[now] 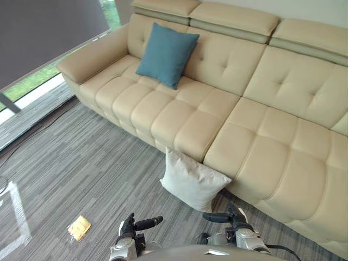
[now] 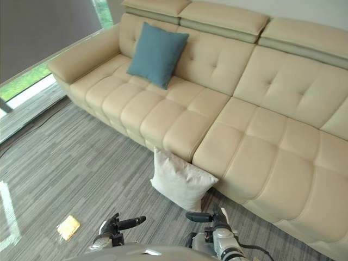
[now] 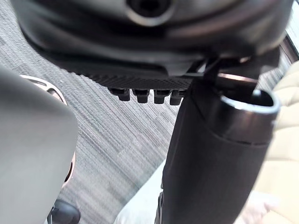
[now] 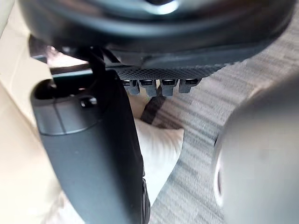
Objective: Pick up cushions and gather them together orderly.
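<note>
Beige leather, tufted: one long sofa (image 1: 272,136) with padded headrests, taken here as the reference for everything else.

Teal cushion (image 1: 167,54): on the sofa, standing on its bottom edge on the seat nearest the armrest end and leaning back against the backrest.

White cushion (image 1: 193,182): off the sofa, on the floor. It leans against the sofa's front face, just below the seam where the two seat sections meet. One corner points up along the front face and the opposite corner rests on the carpet. It is well apart from the teal cushion, and neither of my hands touches it.

Grey striped carpet (image 1: 81,163): covers the floor in front of the sofa.

Small yellow slip (image 1: 79,227): flat on the carpet, well out from the sofa front and further out than the white cushion. I cannot tell what it is.

Grey roller blind (image 1: 43,32): lowered, beyond the sofa's armrest end, with a strip of green showing beneath it.

My left hand (image 1: 132,227): low over the carpet, out from the sofa front and short of the white cushion. Its fingers are relaxed and its thumb sticks out sideways, and it holds nothing.

My right hand (image 1: 232,219): just beside the white cushion's lower corner, closer to the sofa front than my left. Its thumb is extended towards my left hand, its fingers are uncurled, and it is empty.
</note>
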Tool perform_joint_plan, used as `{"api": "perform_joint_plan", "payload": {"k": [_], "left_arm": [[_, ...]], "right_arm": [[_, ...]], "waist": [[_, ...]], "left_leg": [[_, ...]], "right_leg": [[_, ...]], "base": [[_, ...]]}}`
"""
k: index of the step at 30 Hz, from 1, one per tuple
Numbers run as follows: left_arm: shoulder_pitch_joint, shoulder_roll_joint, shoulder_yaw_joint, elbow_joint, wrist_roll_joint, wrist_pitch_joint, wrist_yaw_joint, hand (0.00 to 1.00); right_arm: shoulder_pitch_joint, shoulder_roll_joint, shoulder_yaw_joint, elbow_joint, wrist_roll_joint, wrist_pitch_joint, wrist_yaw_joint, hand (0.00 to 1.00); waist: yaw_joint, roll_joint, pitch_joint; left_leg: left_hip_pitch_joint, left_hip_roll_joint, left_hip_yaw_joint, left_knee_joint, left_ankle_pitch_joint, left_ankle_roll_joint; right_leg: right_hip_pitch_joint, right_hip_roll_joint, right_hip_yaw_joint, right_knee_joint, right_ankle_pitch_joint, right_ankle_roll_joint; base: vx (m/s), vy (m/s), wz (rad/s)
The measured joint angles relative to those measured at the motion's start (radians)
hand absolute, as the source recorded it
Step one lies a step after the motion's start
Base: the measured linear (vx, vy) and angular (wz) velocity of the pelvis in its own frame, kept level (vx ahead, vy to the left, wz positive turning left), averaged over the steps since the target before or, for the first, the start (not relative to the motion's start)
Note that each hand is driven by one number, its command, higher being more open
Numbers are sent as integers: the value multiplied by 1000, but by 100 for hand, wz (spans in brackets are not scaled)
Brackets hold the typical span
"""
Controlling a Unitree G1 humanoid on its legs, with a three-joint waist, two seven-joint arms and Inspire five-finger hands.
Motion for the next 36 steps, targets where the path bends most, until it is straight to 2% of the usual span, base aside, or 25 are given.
{"api": "perform_joint_plan", "payload": {"k": [1,2,3,5,6,8,9,10,11,12,14,17,22,28,30,32,35,36], "left_arm": [[0,2,7,-8,0,0,0,100],[0,-6,24,-28,0,-3,-3,100],[2,-9,29,-35,0,-4,-3,100],[8,-10,32,-50,-2,-9,-3,100],[8,-10,32,-51,-2,-9,-3,100],[7,-14,32,-66,-3,-9,-2,100],[8,-24,31,-66,-8,-10,3,100],[9,-29,33,-66,-17,-10,5,100],[9,-17,32,-65,-24,-9,7,100],[13,-6,34,-66,-24,-10,14,100],[16,0,35,-65,-25,-9,15,100],[15,1,32,-50,-23,-8,13,100],[15,-1,2,-45,-20,-7,14,100],[22,-14,-19,-46,-21,-8,16,100],[9,-6,-17,-49,-22,-9,18,100],[-35,11,-17,-51,-31,-9,38,100],[-124,33,-17,-91,-68,-9,75,100],[-139,37,-17,-93,-70,-9,80,100]], "right_arm": [[2,1,2,-7,0,1,0,100],[9,4,3,-12,0,3,0,100],[11,8,2,-12,1,4,0,100],[12,12,-8,-14,3,7,1,100],[12,14,-12,-14,3,7,1,100],[17,19,-20,-30,15,9,-4,100],[26,13,-20,-50,23,10,-7,100],[31,9,-20,-57,29,9,-7,100],[33,13,-15,-56,32,11,-11,100],[37,27,-12,-56,34,11,-13,100],[37,35,-10,-55,34,11,-13,100],[42,39,-10,-55,34,11,-15,100],[49,32,-14,-56,37,11,-16,100],[53,15,-15,-58,39,9,-27,100],[45,14,-16,-60,40,6,-33,100],[8,12,-20,-68,41,5,-48,100],[-91,19,-34,-78,54,5,-73,100],[-103,19,-34,-79,63,5,-76,100]], "waist": [[2,-8,7],[19,-6,9],[21,-7,9],[21,-11,12],[21,-13,12],[21,-16,22],[20,-3,25],[20,10,23],[22,0,20],[22,-28,7],[25,-35,3],[19,-42,-2],[17,-28,-9],[16,-4,-13],[17,-10,-3],[17,-17,35],[21,-35,150],[21,-37,161]], "left_leg": [[-39,19,-24,89,-12,-3],[-76,18,-69,161,-94,-8],[-91,12,-78,172,-118,-12],[-150,-33,-143,110,-166,-12],[-157,-41,-156,92,-166,-12],[-199,-101,-277,-42,-156,-6],[-197,-129,-363,-143,-101,-7],[-195,-129,-379,-142,-35,-22],[-192,-147,-361,-124,-46,-13],[-184,-161,-317,-126,-59,2],[-173,-170,-287,-126,-69,14],[-123,-195,-231,-141,-82,32],[-100,-191,-229,-155,-84,34],[-103,-166,-237,-146,-83,25],[-179,-161,-258,-89,-96,12],[-308,-151,-284,30,-122,10],[-508,-122,-304,196,-152,3],[-536,-118,-307,214,-154,4]], "right_leg": [[15,7,16,-14,1,-5],[30,11,53,-22,-1,-9],[37,11,67,-23,-1,-10],[55,0,120,-22,-2,-8],[55,-3,128,-20,-2,-8],[50,-21,177,17,-27,28],[30,-23,207,77,-66,58],[24,-20,224,107,-84,71],[16,-35,245,134,-100,86],[5,-58,278,134,-106,97],[1,-70,303,134,-107,100],[15,-101,344,136,-114,121],[29,-102,332,137,-124,137],[25,-85,317,152,-129,130],[-43,-82,306,222,-157,127],[-168,-75,298,348,-195,119],[-372,-51,306,525,-232,107],[-399,-48,306,542,-234,106]], "base": [[118,-21,-59],[60,32,-63],[72,77,-83],[76,136,-72],[88,203,-59],[85,210,-63],[53,203,-64],[74,263,-56],[128,316,-56],[149,302,-57],[114,194,-51],[97,132,-40],[44,-9,-3],[-51,-76,1],[-179,-96,23],[-165,-86,24],[-241,-76,-1],[-330,-49,-13]]}}
